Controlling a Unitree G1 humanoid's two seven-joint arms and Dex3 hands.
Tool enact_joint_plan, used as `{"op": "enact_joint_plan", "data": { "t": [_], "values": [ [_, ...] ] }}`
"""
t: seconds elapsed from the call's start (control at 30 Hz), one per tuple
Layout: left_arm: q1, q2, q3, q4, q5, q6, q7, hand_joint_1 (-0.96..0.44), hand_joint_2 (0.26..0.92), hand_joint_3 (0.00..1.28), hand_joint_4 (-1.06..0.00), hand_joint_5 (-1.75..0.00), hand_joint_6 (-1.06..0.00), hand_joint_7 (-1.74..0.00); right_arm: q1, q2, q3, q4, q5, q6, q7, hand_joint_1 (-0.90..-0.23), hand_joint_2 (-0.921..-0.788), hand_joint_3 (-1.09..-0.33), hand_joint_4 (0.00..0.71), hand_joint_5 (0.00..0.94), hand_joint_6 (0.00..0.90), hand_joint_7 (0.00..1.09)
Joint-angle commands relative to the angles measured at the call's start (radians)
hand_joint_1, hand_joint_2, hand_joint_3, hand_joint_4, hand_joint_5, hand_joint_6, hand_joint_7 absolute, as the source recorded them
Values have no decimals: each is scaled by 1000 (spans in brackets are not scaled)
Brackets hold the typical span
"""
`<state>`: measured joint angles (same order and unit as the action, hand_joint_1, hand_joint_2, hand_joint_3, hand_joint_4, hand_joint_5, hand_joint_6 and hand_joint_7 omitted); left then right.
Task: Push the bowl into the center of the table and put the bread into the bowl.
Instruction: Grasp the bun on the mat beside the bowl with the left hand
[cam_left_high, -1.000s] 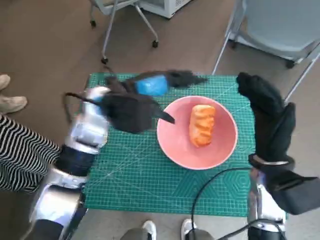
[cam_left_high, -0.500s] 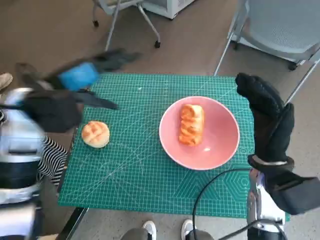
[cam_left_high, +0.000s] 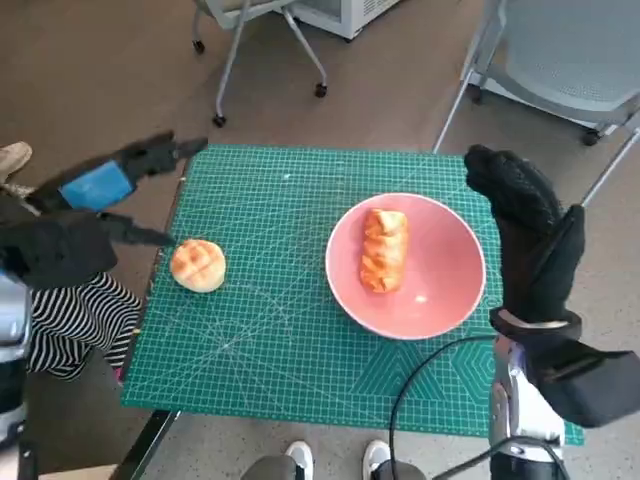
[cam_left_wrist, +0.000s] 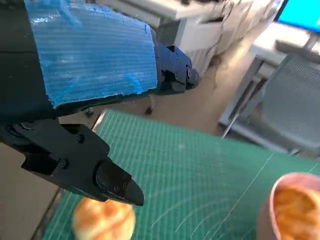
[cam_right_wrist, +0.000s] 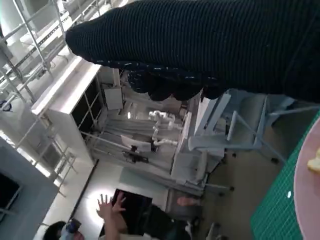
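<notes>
The pink bowl (cam_left_high: 440, 290) sits right of the mat's middle, and a long braided bread (cam_left_high: 383, 249) lies inside it on its left half. A round bun (cam_left_high: 198, 264) rests on the green mat (cam_left_high: 280, 330) near its left edge. My left hand (cam_left_high: 85, 215) hovers off the table's left side, fingers spread and holding nothing; in the left wrist view the bun (cam_left_wrist: 104, 220) lies just below its fingers (cam_left_wrist: 115, 182). My right hand (cam_left_high: 530, 235) stands upright beside the bowl's right rim, empty, fingers extended.
Chair legs with castors (cam_left_high: 262, 60) stand behind the table at left, and a grey chair (cam_left_high: 560, 60) at the back right. A person's striped sleeve (cam_left_high: 70, 315) and shoe (cam_left_high: 12, 158) are at the left. A black cable (cam_left_high: 430, 390) loops over the mat's front.
My left hand has drawn back from the bowl to beyond the mat's left edge, uncovering the round bun. The bread shifted slightly leftward in the bowl. The right hand stayed put.
</notes>
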<state>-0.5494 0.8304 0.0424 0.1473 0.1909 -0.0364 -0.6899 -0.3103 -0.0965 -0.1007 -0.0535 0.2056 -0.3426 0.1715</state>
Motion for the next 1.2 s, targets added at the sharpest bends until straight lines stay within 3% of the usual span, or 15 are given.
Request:
{"op": "enact_joint_plan", "data": {
  "t": [0.03,0.63,0.93,1.2],
  "values": [
    [21,16,-23,-36,5,47,-28,-109,724,0,1,1,-190,-9,-8,8,4,20,39,22,26,-697,-921,-700,236,0,125,540],
    [-22,-46,-178,9,126,130,-12,1,732,4,1,1,-175,0,-14,5,1,26,69,31,56,-683,-921,-692,235,1,146,537],
    [-90,-75,-282,142,219,175,-31,31,747,9,1,1,-164,0,7,-2,-5,3,56,32,48,-684,-921,-682,235,1,150,531],
    [-170,-98,-397,269,332,246,-82,-35,757,10,1,1,-146,0,17,-8,-14,-6,43,28,38,-688,-921,-679,230,0,153,526]
  ]
}}
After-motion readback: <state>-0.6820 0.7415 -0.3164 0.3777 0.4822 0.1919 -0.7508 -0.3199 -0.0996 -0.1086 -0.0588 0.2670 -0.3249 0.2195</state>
